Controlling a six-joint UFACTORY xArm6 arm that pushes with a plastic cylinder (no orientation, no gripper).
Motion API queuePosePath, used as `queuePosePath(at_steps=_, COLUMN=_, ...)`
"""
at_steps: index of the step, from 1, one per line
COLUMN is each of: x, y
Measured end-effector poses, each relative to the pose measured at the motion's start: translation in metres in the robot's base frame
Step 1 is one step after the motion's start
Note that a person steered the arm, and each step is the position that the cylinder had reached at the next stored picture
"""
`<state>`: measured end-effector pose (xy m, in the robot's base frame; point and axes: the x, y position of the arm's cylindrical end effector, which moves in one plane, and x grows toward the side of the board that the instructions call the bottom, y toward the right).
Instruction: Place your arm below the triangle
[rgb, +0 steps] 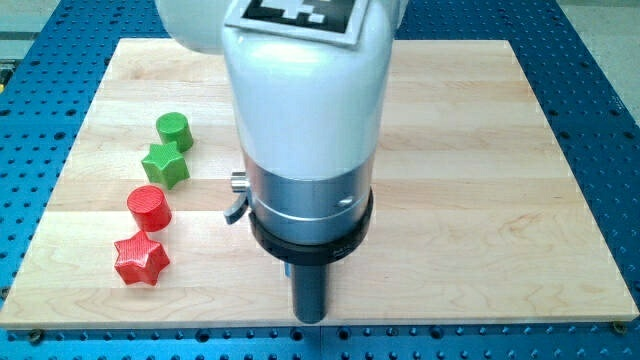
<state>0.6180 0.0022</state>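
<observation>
My tip (311, 319) rests near the bottom edge of the wooden board (480, 200), at the view's centre. Only a sliver of a blue block, likely the triangle, shows behind my arm; the arm's white body (305, 100) hides the middle of the board. Four blocks stand in a column at the view's left: a green cylinder (174, 130), a green star (166, 164), a red cylinder (149, 207) and a red star (140, 259). My tip is well to the right of the red star and touches no block.
The board lies on a blue perforated table (600, 60). The board's bottom edge runs just below my tip.
</observation>
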Motion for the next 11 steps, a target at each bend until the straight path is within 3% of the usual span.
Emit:
queuePosePath(at_steps=1, x=0.000, y=0.032)
queuePosePath(at_steps=8, x=0.001, y=0.026)
queuePosePath(at_steps=11, x=0.000, y=-0.039)
